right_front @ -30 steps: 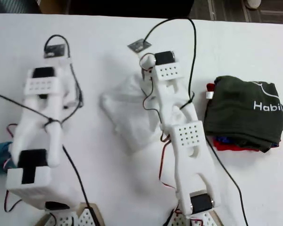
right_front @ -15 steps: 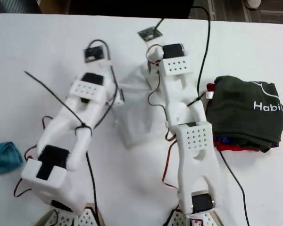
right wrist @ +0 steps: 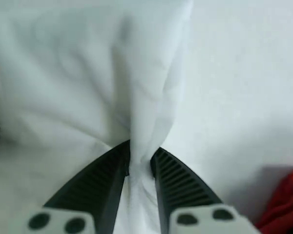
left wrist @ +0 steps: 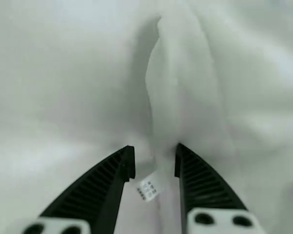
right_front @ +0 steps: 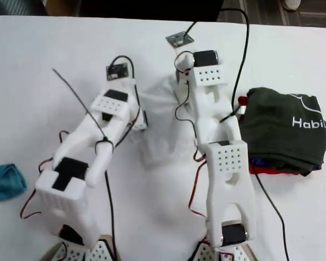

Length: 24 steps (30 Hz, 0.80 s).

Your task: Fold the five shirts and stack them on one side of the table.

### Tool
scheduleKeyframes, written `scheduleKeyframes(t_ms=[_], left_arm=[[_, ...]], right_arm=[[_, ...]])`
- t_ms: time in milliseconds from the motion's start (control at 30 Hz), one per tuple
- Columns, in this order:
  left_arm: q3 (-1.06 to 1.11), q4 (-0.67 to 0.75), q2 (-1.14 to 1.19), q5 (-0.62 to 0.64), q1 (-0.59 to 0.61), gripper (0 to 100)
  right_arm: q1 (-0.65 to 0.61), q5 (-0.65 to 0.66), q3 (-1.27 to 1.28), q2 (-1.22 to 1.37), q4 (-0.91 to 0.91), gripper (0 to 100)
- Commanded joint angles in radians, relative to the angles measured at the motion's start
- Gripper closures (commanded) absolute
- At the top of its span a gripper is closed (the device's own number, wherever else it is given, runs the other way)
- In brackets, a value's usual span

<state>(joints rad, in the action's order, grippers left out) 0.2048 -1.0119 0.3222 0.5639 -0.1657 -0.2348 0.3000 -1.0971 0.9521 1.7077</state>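
While the white shirt (right_front: 162,136) lies bunched near the middle of the table (right_front: 70,43), a little toward 12 o'clock, I have both arms down on it, one on each flank. My right gripper (right wrist: 140,163) has its black jaws pressed onto a raised ridge of the white cloth at the shirt's 1 o'clock corner, so I count that side as held. My left gripper (left wrist: 155,165) sits at the shirt's 9 o'clock edge with its jaws parted. They straddle another fold, and a small sewn label (left wrist: 147,187) lies between them. I judge that this side is lined up but not yet pinched. Out at 3 o'clock the finished pile sits, with a dark green shirt (right_front: 280,130) on top and a red shirt (right_front: 266,169) showing beneath it, plus a sliver of blue. At 8 o'clock, on the table's edge, a teal shirt (right_front: 4,182) waits in a loose lump. I take it I am at the start of folding the fourth garment, with one more to follow. The next move, as I see it, is to clamp the left jaws on that fold. Then I lift both sides evenly and pull the cloth taut so it lies flat. I need to watch that the label end does not slip free.
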Motion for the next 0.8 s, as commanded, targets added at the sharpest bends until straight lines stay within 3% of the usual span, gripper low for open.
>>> scheduleKeyframes(t_ms=[0, 167, 267, 567, 667, 767], left_arm=[[-0.033, 0.011, 0.015, 0.014, -0.035, 84], [-0.073, 0.012, 0.052, 0.014, -0.054, 75], [-0.082, 0.012, 0.075, 0.078, -0.046, 70], [-0.157, 0.005, 0.155, 0.143, -0.052, 70], [-0.205, 0.005, 0.17, 0.143, -0.052, 78], [-0.249, 0.005, 0.193, 0.143, -0.052, 95]], right_arm=[[0.012, 0.021, -0.009, -0.094, -0.001, 97.7], [0.012, 0.038, -0.006, -0.097, -0.001, 97.7], [0.013, 0.038, -0.005, -0.097, -0.001, 97.7], [0.012, 0.038, -0.008, -0.099, 0.001, 97.7], [0.012, 0.038, -0.008, -0.099, 0.001, 97.7], [0.012, 0.038, -0.008, -0.099, 0.001, 97.7]])
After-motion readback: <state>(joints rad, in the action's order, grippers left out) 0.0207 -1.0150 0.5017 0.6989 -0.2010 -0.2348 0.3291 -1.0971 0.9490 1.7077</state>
